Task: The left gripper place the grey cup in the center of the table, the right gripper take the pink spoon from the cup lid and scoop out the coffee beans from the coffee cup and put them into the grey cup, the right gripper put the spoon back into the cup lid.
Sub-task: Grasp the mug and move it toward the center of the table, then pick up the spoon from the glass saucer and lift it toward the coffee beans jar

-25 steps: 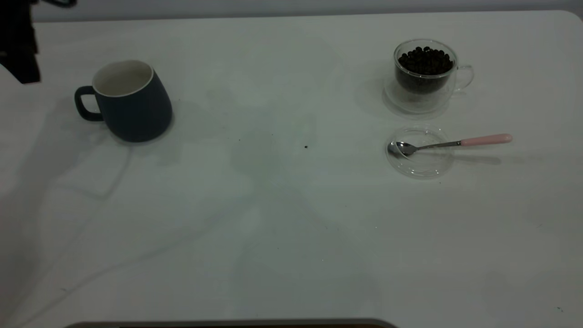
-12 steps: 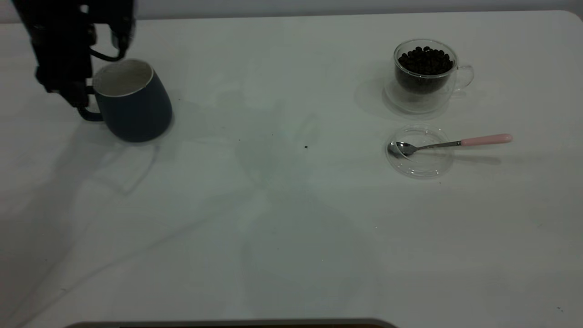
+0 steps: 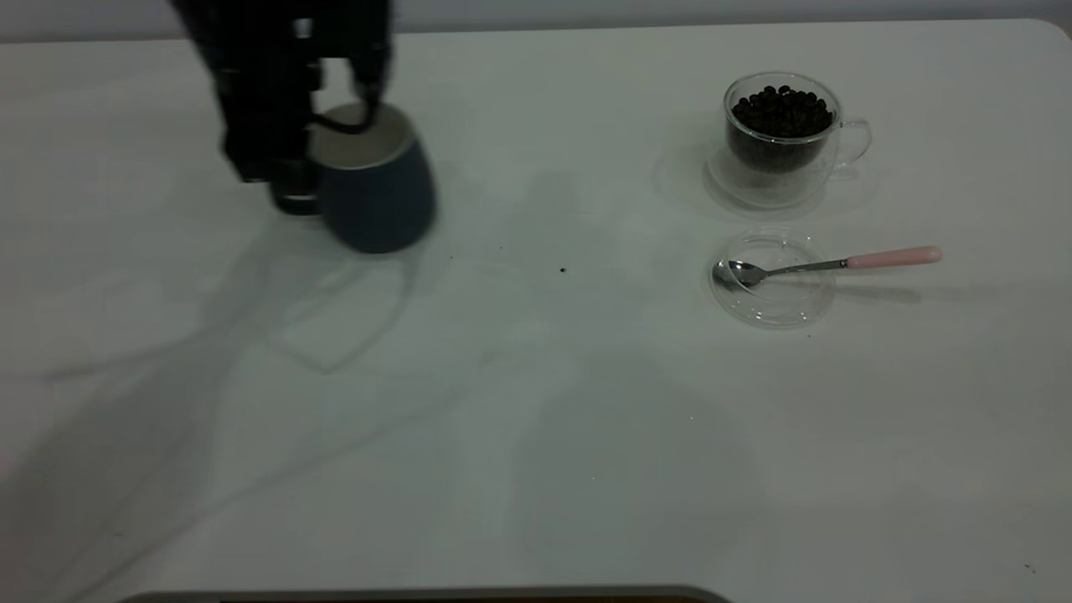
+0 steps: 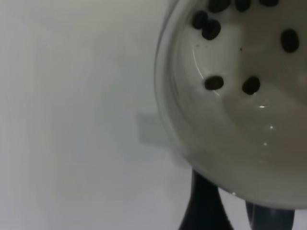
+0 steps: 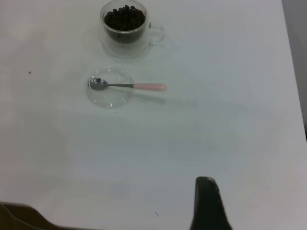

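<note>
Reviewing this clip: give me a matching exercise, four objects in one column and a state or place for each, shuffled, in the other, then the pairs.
Things:
1. grey cup
2. pink spoon
3. coffee cup
4. cup lid

States:
A. full of coffee beans
B. clear, flat on the table
C. bowl resting in the lid, handle sticking out over the edge
D. moved at its handle by the left gripper

Pairs: 1-D, 2-C, 3-A, 4-B

Left gripper reaching down from above at the table's far left, fingers open. Right gripper held high, away from the work, one dark finger showing.
</note>
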Robot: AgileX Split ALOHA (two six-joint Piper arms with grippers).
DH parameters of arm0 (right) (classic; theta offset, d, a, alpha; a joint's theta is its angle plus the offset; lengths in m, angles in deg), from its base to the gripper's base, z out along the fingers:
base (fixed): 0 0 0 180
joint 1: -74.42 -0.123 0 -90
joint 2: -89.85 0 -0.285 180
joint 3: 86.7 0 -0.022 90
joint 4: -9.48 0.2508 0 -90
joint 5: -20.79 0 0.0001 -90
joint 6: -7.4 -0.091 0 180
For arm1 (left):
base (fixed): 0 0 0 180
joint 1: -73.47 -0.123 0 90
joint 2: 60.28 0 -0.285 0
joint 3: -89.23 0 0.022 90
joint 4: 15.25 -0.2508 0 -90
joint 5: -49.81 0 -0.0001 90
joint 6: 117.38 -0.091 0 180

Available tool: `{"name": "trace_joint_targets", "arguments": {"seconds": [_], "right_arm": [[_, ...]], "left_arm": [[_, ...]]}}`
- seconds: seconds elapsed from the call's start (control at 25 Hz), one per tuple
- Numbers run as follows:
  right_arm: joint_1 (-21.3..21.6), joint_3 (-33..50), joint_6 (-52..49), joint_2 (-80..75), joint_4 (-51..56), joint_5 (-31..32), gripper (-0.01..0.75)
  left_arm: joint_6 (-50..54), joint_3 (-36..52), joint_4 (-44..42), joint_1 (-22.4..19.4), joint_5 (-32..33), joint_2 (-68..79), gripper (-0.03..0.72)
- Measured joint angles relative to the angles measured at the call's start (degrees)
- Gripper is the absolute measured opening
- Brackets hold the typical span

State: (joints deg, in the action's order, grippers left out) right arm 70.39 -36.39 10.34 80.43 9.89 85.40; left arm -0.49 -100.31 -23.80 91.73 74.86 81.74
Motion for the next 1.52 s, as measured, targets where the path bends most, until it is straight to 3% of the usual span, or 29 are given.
{"name": "trace_joint_targets", "arguments": {"seconds": [0.28,0.56,0.8,1.08,1.24,1.52], "right_arm": [[0.0,0.0,0.0,0.0,0.0,0.0,0.530],[0.0,0.0,0.0,0.0,0.0,0.0,0.530],[0.0,0.0,0.0,0.0,0.0,0.0,0.530],[0.0,0.0,0.0,0.0,0.0,0.0,0.530],[0.0,0.0,0.0,0.0,0.0,0.0,0.530],[0.0,0.0,0.0,0.0,0.0,0.0,0.530]], "left_arm": [[0.2,0.0,5.3,6.2,-6.0,0.0,0.586],[6.8,0.0,5.8,8.2,-3.3,-4.7,0.586],[24.8,0.0,2.4,8.1,10.6,-20.7,0.586],[53.0,0.0,-10.6,8.1,31.8,-41.6,0.586],[62.3,0.0,-15.3,8.1,41.5,-52.4,0.586],[64.0,2.6,-13.5,8.0,42.0,-66.5,0.586]]}}
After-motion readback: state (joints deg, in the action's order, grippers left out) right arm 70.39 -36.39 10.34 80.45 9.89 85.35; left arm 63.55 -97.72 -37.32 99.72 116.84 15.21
